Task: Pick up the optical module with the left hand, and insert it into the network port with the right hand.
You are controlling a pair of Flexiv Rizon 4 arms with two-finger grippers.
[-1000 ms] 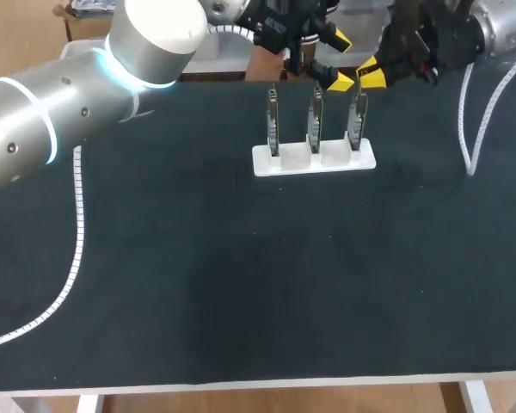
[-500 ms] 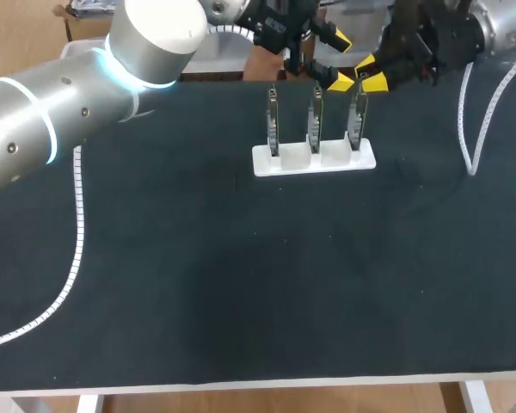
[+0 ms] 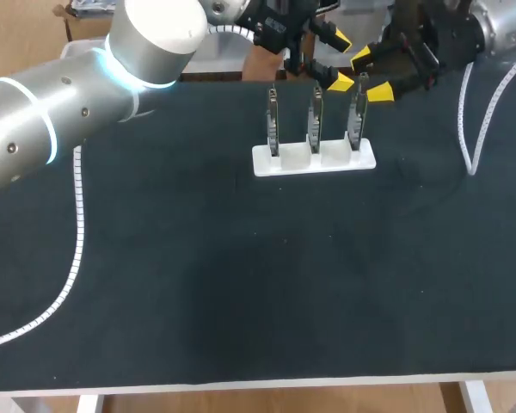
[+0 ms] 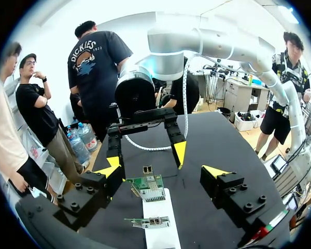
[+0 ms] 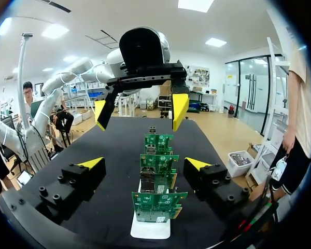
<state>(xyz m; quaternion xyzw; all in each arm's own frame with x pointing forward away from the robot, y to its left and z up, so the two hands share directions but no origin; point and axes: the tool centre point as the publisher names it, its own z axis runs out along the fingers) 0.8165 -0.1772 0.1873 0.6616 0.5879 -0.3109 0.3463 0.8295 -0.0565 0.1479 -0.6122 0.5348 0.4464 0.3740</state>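
Optical module: not identifiable in any view. Three upright green circuit boards [image 3: 314,120] with metal ports stand in a white slotted holder [image 3: 315,159]. Left gripper [image 3: 328,58] and right gripper [image 3: 371,75] hover beside them, both wide open and empty. Judged step: approach; stage uncertain.

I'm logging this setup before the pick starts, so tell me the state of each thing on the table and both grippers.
left gripper: open, empty, above the far end of the stand
right gripper: open, empty, near the right-hand board
white stand: flat on the table, holding three boards
three circuit boards: upright in the stand, in a row
optical module: cannot tell, not seen
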